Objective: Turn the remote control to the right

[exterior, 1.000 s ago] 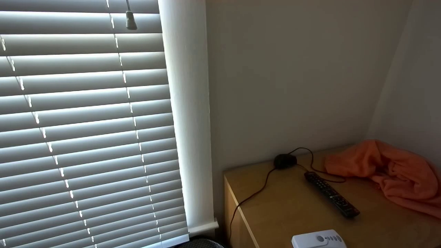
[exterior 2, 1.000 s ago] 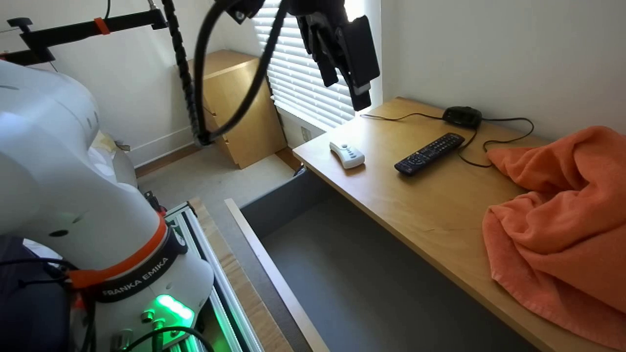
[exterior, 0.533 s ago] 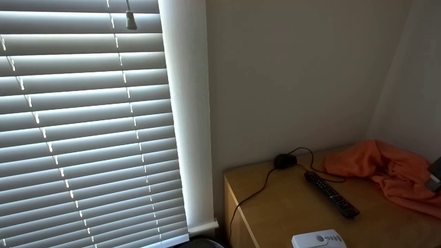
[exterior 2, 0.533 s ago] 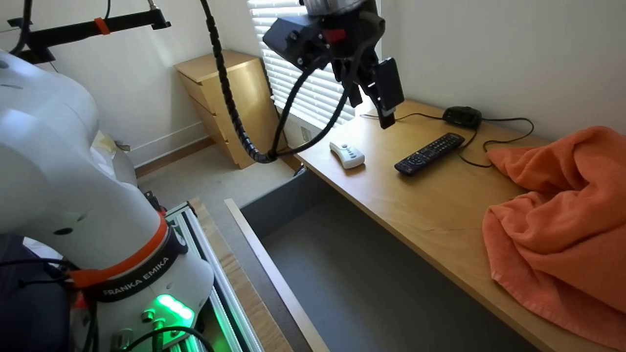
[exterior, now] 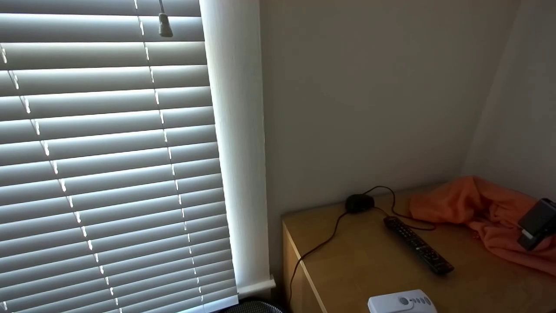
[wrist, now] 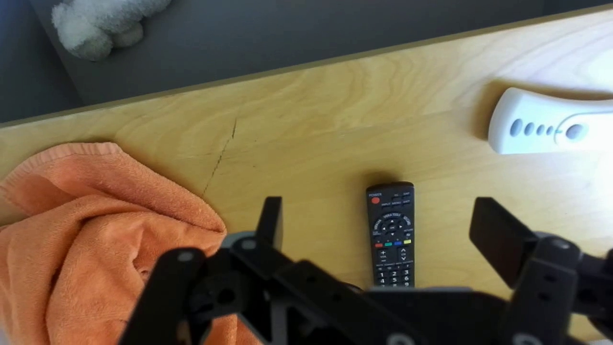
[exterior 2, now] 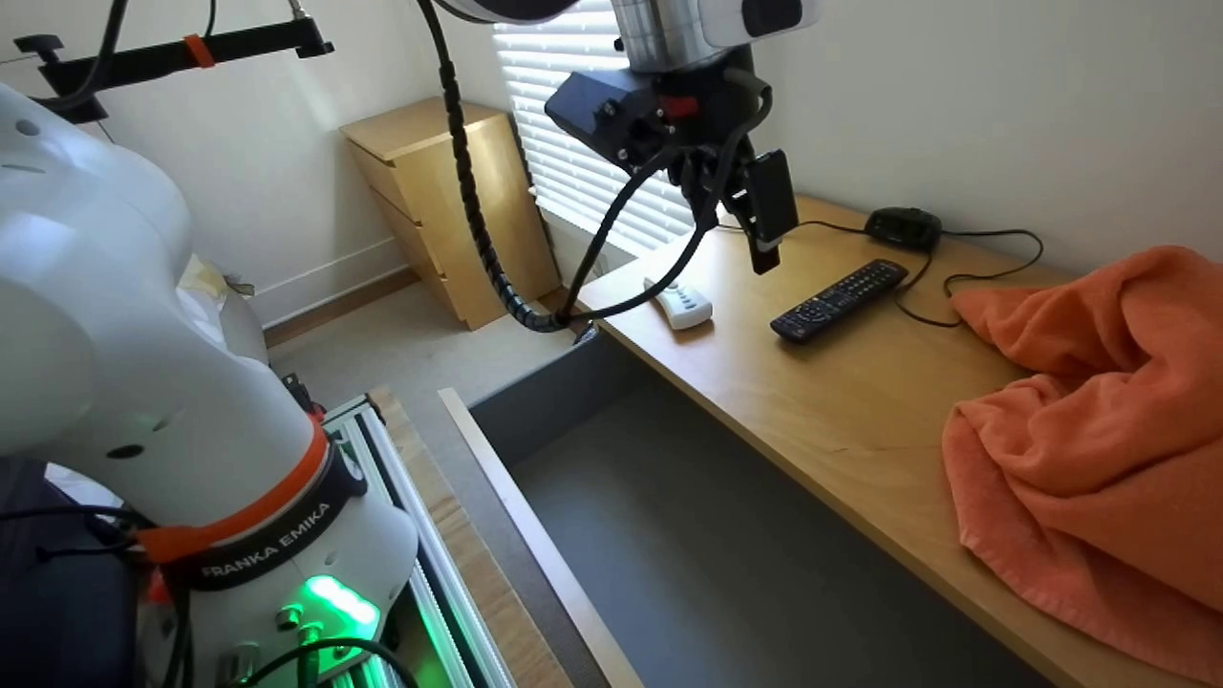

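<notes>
At left in an exterior view, a white Franka arm (exterior 2: pixel 229 382) stands, a green light (exterior 2: pixel 342 600) glowing at its base, with a pulled-out drawer (exterior 2: pixel 534 535) beside it. To the right, a small white device (exterior 2: pixel 688 311) with buttons lies near the drawer-side edge of a wooden tabletop (exterior 2: pixel 860 411). Next comes the tool (exterior 2: pixel 734 239), hanging above the surface and holding nothing, its fingers (wrist: pixel 498 239) spread wide in the wrist view. Past it, the black remote control (exterior 2: pixel 839 301) rests flat and at a slant on the tabletop, untouched; from the wrist it shows between the fingers, its lower end hidden behind the tool. Farther right sit a corded black puck (exterior 2: pixel 903 229) and a rumpled orange cloth (exterior 2: pixel 1099 430). The assigned turn to the right does not appear to be under way: the moment reads as the approach, with no grasp made. Left to do, in all likelihood, are lowering the tool, closing it on the remote control, swinging that rightward and letting go. Nothing in view marks the finished angle, so how far the remote control must turn cannot be told.
</notes>
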### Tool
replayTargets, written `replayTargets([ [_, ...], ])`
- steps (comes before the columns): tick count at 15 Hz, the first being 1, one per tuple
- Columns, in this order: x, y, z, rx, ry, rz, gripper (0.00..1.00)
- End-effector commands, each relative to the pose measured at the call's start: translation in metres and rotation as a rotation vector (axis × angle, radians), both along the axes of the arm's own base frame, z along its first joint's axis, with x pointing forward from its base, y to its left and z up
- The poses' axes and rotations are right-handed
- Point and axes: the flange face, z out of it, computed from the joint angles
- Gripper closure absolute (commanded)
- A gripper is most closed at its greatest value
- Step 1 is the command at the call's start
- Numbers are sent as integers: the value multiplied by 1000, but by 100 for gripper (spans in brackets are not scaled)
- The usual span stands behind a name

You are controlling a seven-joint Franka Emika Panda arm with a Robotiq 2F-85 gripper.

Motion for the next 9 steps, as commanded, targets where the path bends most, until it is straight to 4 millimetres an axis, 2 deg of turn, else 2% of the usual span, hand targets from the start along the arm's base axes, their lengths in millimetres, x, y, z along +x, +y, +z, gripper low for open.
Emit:
replayTargets([
  [1, 0, 0, 1, 0, 1, 0, 0],
  [3, 19, -1, -11, -41, 14, -56, 0],
  [9, 84, 23, -43, -28, -3, 10, 0],
])
